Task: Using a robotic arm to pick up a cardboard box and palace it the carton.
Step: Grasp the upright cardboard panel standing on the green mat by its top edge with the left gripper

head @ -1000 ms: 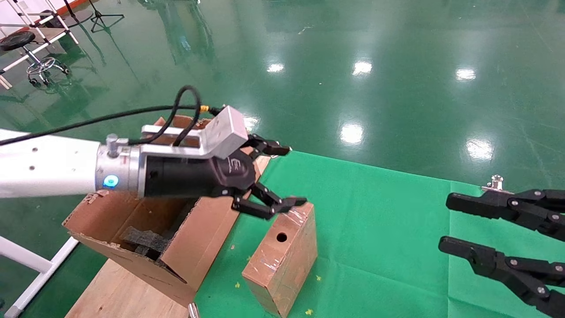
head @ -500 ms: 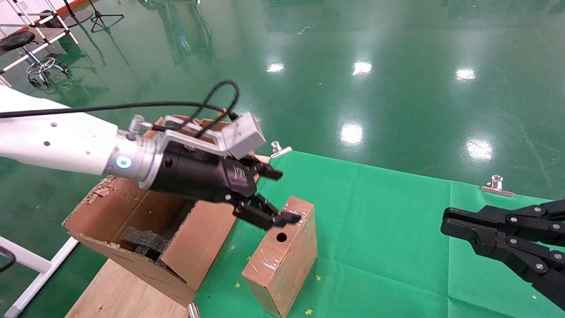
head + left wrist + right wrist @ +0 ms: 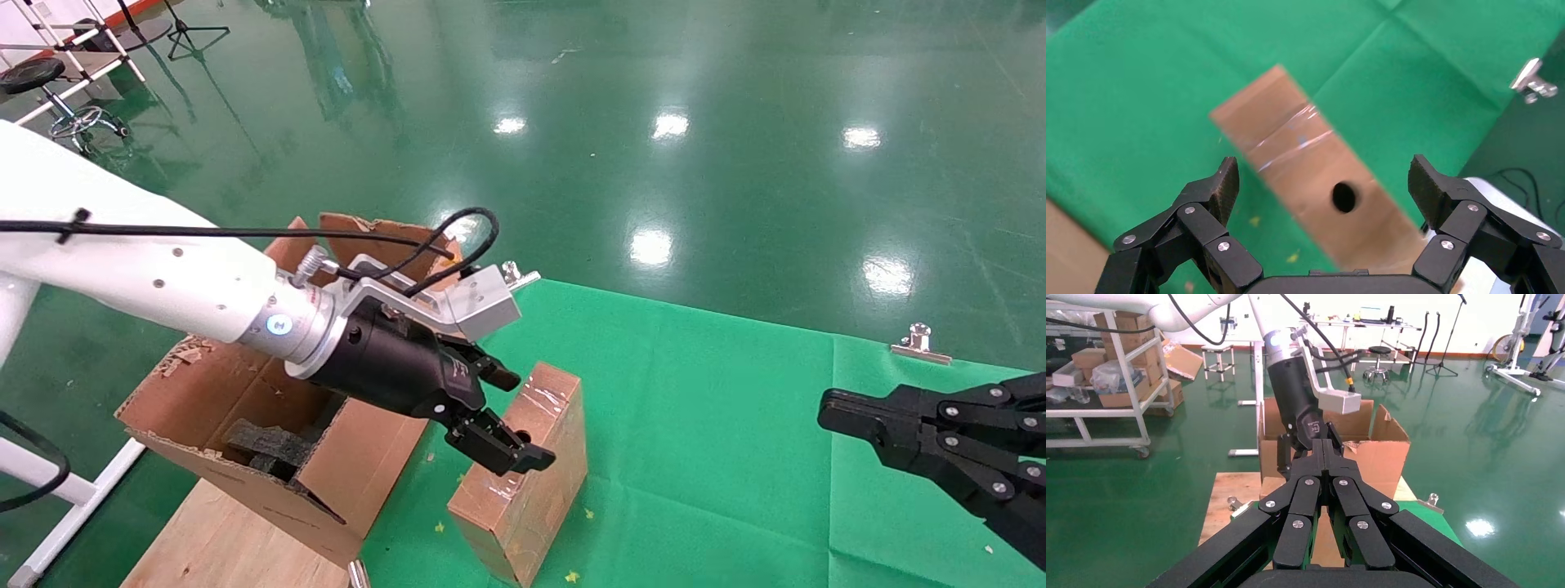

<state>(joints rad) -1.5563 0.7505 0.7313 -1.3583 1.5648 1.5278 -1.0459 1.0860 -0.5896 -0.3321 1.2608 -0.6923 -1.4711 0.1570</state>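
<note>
The small brown cardboard box stands on end on the green cloth, with clear tape on its top. In the left wrist view the box shows the round hole in its narrow face. The white robotic arm reaches down over it. My left gripper is open, its jaws on either side of the box's upper end and apart from it; in the left wrist view the box lies between them. The large carton with torn flaps and black foam stands to the box's left. My right gripper is shut and empty at the far right.
A green cloth covers the table, held by metal clips. The carton rests on a wooden board. A white frame stands at the lower left. In the right wrist view the shut right gripper faces the carton.
My left gripper has come down and tilted toward the box, so its open jaws now straddle the box's top. My right gripper has shut.
</note>
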